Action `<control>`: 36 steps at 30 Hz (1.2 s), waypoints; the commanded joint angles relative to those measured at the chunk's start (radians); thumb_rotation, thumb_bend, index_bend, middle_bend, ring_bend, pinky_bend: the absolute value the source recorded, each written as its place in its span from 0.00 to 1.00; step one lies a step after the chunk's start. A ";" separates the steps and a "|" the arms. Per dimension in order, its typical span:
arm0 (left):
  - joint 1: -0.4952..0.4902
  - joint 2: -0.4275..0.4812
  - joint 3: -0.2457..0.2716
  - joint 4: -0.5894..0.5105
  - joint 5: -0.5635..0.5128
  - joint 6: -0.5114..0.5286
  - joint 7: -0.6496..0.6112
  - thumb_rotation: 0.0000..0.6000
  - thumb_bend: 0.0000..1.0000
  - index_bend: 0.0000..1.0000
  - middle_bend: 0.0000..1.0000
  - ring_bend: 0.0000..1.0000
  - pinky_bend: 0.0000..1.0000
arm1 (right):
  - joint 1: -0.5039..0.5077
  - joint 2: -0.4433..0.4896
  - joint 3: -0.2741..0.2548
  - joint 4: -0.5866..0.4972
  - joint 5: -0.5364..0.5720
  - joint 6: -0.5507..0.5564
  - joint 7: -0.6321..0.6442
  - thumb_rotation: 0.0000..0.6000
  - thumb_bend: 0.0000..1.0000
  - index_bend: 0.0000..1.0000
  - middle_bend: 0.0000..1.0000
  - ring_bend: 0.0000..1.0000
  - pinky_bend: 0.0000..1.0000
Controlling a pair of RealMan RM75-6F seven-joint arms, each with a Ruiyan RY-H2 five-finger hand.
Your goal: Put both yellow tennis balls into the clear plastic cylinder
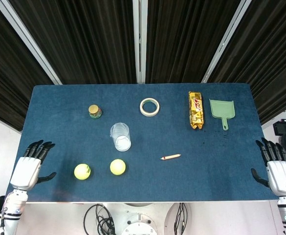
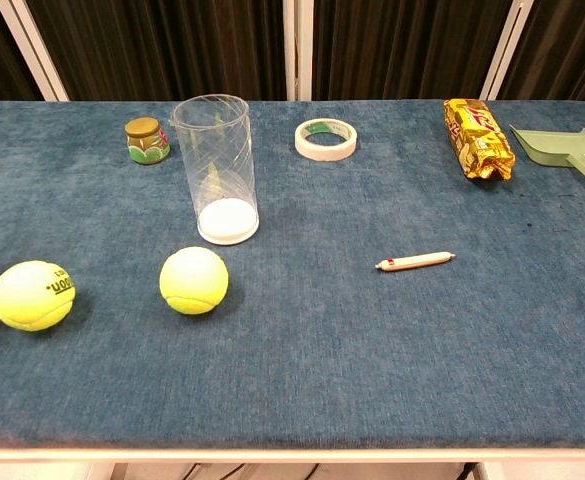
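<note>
Chest view: clear cylinder [image 2: 215, 166] upright, empty; both tennis balls [image 2: 193, 281] outside.

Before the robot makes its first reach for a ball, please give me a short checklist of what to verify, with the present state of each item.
1. Clear plastic cylinder stands upright, mouth up: ok.
2. Cylinder holds nothing yet: ok; only its white base shows through the wall.
3. Both balls lie free on the cloth: ok. The left tennis ball and the right tennis ball are apart from each other and from the cylinder.
4. Left hand holds nothing, fingers apart: ok; it is at the table's left edge, nearest the balls.
5. Right hand holds nothing: ok; it is beyond the right edge.
6. Pen out of the way: ok; it lies right of the balls.
</note>
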 commanded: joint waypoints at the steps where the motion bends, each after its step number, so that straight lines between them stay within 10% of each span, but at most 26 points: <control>1: -0.006 0.003 0.013 -0.014 0.008 -0.018 -0.009 1.00 0.10 0.15 0.12 0.05 0.12 | 0.000 0.000 0.000 -0.001 0.001 -0.001 -0.002 1.00 0.27 0.00 0.00 0.00 0.00; 36: -0.143 -0.195 0.072 0.149 -0.006 -0.302 -0.125 1.00 0.11 0.14 0.13 0.06 0.21 | -0.003 0.010 -0.009 -0.005 -0.009 0.000 0.013 1.00 0.27 0.00 0.00 0.00 0.00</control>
